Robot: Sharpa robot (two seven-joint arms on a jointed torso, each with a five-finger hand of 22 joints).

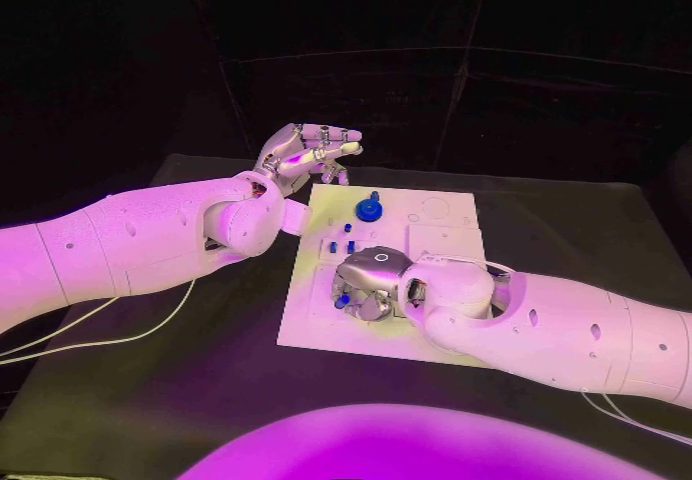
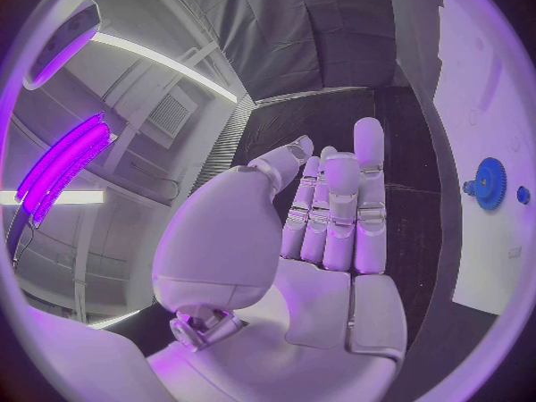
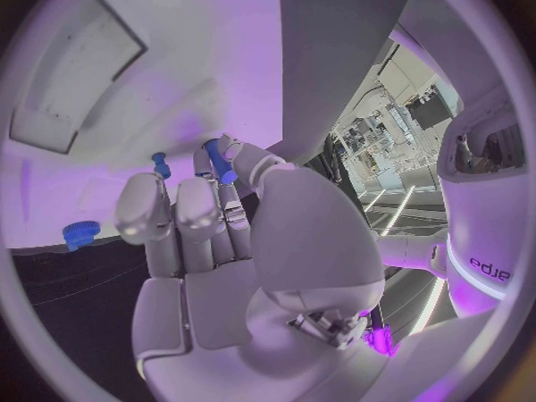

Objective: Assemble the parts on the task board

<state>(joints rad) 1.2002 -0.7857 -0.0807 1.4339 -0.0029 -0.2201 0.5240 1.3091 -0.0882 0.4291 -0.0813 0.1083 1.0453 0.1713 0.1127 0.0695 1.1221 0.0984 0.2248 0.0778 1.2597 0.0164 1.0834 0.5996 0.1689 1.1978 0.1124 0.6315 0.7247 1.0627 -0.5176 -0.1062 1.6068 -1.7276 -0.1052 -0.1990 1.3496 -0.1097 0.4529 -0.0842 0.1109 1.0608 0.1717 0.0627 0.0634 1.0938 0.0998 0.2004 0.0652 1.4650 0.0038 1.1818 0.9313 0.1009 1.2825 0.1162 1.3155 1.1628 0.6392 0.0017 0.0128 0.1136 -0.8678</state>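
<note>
Task board: one white plate (image 1: 447, 235) in the middle of the black table (image 1: 173, 400), its long sides running from the near edge toward the far edge.
Gear: one blue toothed wheel (image 1: 369, 210) stands on the board near its far left corner; the left wrist view shows it (image 2: 489, 183) with a small blue knob just beside it.
Pegs: about three small blue pegs (image 1: 340, 246) stand upright close to the board's left edge, between the gear and the right hand; the exact count is hard to tell.
Held part: one blue peg (image 3: 218, 161) sits at the tips of the right hand's fingers; another peg (image 3: 162, 164) stands on the board just beside it.
Right hand: (image 1: 369, 283) palm down over the board's near left part, fingers curled in and pinching the blue peg.
Left hand: (image 1: 306, 152) raised off the board beyond its far left corner, holding nothing, fingers partly bent and not all in line, with the thumb apart (image 2: 324, 223).
Board's right half: flat white panels and round recesses, with no blue pieces on them.
Open room: bare black table lies along the board's left edge, along its near edge and to its right, crossed by the arms above it.
Cables: thin pale cables (image 1: 101, 335) trail on the table under each arm.
</note>
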